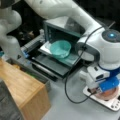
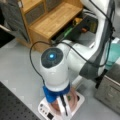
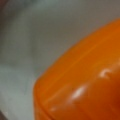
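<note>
Here, the gripper [image 1: 106, 92] sits directly over an orange-brown plate [image 1: 108, 95] on a white scale [image 1: 111, 103]; the wrist view shows a glossy orange object. Finger spacing cannot be told. Beyond, a teal bowl [image 1: 60, 48] rests inside the open toaster oven.
</note>
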Controlling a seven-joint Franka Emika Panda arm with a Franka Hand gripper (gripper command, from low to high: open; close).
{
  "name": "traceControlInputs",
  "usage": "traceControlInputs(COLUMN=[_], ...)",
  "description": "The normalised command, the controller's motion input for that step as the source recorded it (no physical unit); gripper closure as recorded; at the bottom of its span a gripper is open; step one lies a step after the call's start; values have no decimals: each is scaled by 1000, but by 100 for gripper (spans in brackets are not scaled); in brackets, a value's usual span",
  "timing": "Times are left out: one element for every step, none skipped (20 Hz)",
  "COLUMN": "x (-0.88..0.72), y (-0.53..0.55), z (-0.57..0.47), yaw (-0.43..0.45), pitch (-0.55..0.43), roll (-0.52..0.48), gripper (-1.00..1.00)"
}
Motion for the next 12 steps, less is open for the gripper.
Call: traceControlInputs(x=[-51, -52, -49, -49, -47, -46, -46, -41, -34, -34, -34, -40], y=[-15, -5, 12, 22, 32, 37, 39, 39, 35, 37, 37, 40], z=[-69, -62, -54, -50, -46, -44, -42, -43, -46, -50, -53, -52], yaw=[200, 197, 187, 182, 170, 166, 165, 165, 164, 157, 154, 148], pitch=[-118, -116, -108, -105, -96, -93, -92, -95, -100, -102, -102, -104], roll=[-236, -234, -237, -237, -238, -238, -238, -236, -235, -237, -237, -232], gripper=[100, 100, 100, 100, 100, 100, 100, 100, 100, 100, 100, 100])
